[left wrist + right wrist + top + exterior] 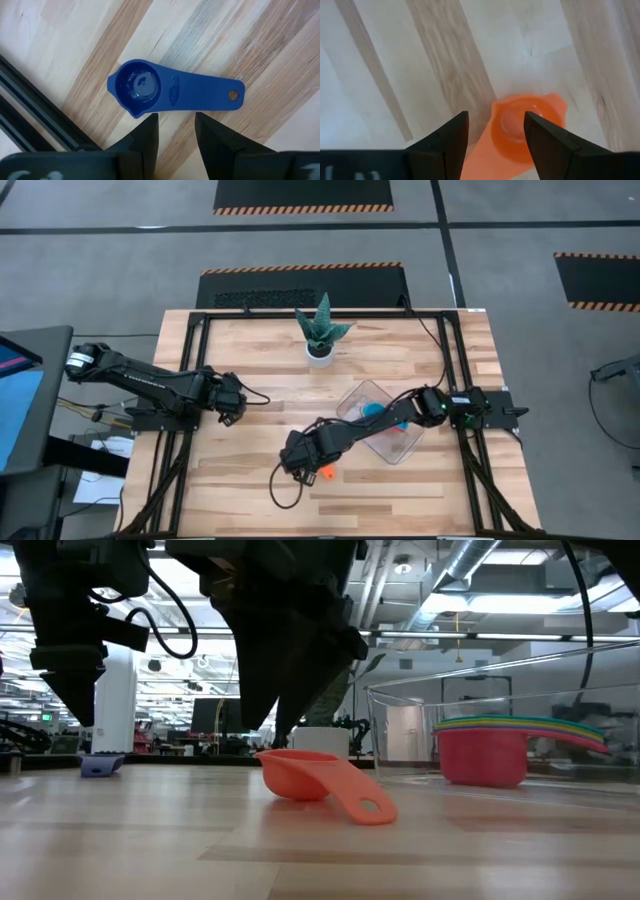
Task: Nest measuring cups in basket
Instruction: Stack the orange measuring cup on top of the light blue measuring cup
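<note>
An orange measuring cup [318,778] lies upright on the table near the front middle, its flat handle [366,806] resting on the wood. My right gripper [495,131] hangs open just above it, pointing down, apart from it. At the left, a dark blue cup [149,89] rests on the table below my open left gripper [175,125], which stands well above it. The clear basket [420,730] on the right holds a nested stack of cups [482,752], red outermost.
A white pot with a spiky green plant [321,335] stands at the far middle of the table. Black frame rails [190,370] run along the table's left, right and far sides. Bare wood lies between the two arms and along the near edge.
</note>
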